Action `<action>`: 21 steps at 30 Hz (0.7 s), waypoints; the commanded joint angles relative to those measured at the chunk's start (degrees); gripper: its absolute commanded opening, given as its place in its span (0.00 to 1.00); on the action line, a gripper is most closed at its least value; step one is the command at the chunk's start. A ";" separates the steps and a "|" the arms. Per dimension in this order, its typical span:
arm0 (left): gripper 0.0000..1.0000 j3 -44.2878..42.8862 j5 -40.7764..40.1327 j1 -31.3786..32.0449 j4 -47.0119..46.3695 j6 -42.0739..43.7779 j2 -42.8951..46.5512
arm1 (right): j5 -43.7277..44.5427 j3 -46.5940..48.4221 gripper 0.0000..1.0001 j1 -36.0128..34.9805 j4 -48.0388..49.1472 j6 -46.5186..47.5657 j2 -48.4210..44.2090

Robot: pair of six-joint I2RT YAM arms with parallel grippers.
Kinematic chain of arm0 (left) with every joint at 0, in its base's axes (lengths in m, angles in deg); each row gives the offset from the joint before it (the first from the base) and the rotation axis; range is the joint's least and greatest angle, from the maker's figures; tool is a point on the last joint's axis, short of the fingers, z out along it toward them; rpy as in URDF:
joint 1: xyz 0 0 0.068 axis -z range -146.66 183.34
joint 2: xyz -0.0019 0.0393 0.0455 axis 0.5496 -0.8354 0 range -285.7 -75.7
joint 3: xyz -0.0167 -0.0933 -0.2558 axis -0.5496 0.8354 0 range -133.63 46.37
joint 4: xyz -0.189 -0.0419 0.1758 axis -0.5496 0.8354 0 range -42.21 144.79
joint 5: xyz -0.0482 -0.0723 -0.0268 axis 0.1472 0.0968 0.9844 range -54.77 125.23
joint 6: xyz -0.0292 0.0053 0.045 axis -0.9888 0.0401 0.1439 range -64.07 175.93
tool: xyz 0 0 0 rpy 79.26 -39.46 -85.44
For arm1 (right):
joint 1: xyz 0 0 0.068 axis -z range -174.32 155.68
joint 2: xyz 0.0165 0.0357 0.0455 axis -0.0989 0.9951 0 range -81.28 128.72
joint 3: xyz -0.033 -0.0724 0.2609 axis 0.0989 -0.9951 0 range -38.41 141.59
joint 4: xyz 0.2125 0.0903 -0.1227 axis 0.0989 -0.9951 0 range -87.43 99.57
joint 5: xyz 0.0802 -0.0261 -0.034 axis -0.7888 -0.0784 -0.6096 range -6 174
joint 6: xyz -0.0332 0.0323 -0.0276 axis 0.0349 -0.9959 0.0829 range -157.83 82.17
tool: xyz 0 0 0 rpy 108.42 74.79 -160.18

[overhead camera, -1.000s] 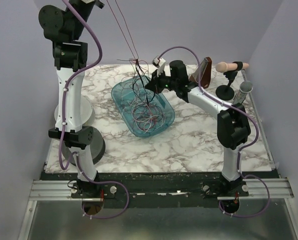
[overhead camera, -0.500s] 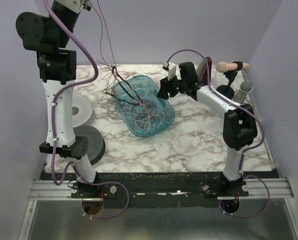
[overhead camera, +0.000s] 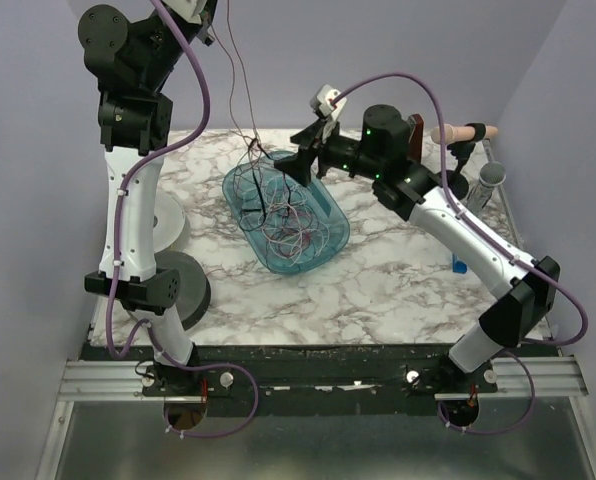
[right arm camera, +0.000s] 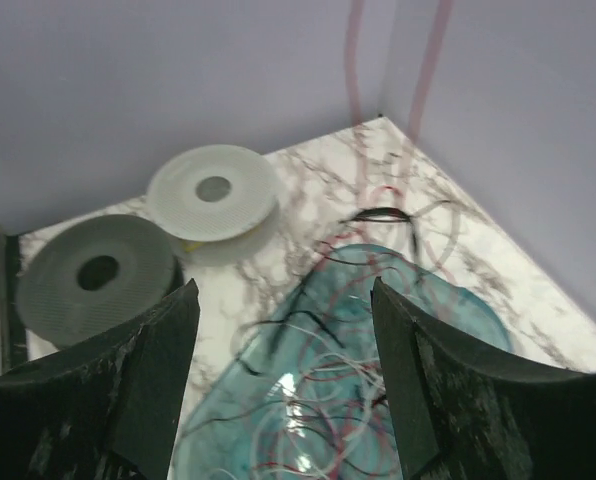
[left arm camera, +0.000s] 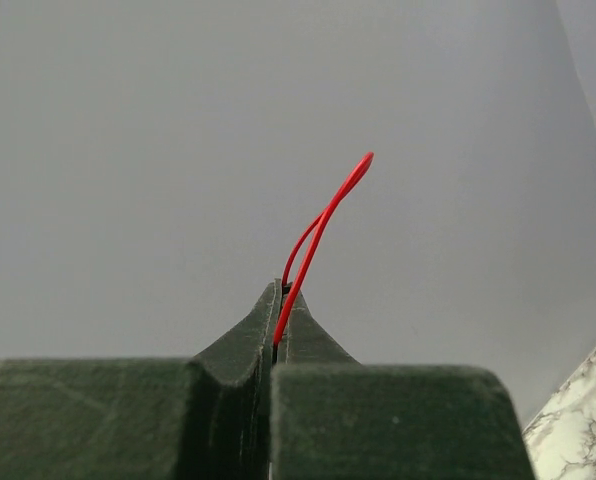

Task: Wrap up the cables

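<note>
The cables [overhead camera: 286,218], thin red, black and white wires in many small loops, lie tangled in a clear teal tray [overhead camera: 333,235] at the table's middle. Two strands [overhead camera: 240,90] rise from the pile toward my raised left arm [overhead camera: 128,190], whose gripper is cut off by the top edge of that view. In the left wrist view my left gripper [left arm camera: 281,290] is shut on a red cable loop [left arm camera: 323,220]. My right gripper [overhead camera: 301,162] hovers over the tray's far end. In the right wrist view it [right arm camera: 285,285] is open and empty above the cables [right arm camera: 348,440].
A white spool [overhead camera: 168,215] and a grey spool [overhead camera: 183,288] sit left of the tray by the left arm. At the back right stand a wooden-handled tool on a stand [overhead camera: 463,132] and a metal cylinder [overhead camera: 488,180]. A small blue item [overhead camera: 459,267] lies at the right.
My right gripper let go of the cables, opened, and rose over the tray's far end. The left arm swung left, then back; the tray stayed flat.
</note>
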 commanded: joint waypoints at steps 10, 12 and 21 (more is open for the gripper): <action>0.00 -0.48 -0.16 1.53 -3.49 -0.73 0.08 | 27.60 2.82 0.78 -6.95 1.50 -12.34 11.44; 0.00 -0.48 0.01 1.53 -3.75 -1.26 0.08 | 28.41 4.04 0.78 -6.60 1.15 -10.67 13.02; 0.00 -0.13 -1.04 1.62 -4.28 -1.27 0.17 | 11.19 3.88 0.73 -6.07 2.90 -10.13 19.27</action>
